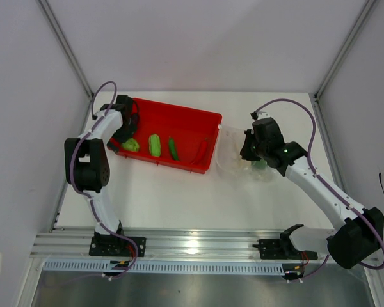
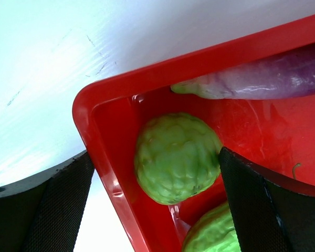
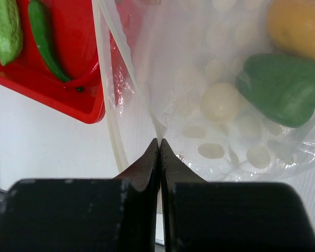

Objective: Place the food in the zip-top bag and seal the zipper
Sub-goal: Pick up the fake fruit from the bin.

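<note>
My left gripper [image 2: 157, 205] is open at the near-left corner of the red tray [image 1: 179, 121]. One finger is outside the tray wall and the other inside, with a round bumpy green vegetable [image 2: 176, 157] between them, untouched. A purple eggplant [image 2: 273, 79] lies just beyond it. The right gripper [image 3: 160, 142] is shut, pinching the film of the clear zip-top bag [image 1: 233, 160] beside the tray's right end. Through the plastic I see a green bell pepper [image 3: 281, 94], a yellow lemon [image 3: 296, 26] and a white ball [image 3: 220, 102]. The zipper strip [image 3: 109, 94] runs along the bag's left edge.
More food lies in the tray: a light green vegetable [image 1: 155, 145], a dark green one [image 1: 173, 149] and a red chili [image 1: 203, 150]. White walls and metal posts close in the table at the back and sides. An aluminium rail [image 1: 198, 243] carries both arm bases.
</note>
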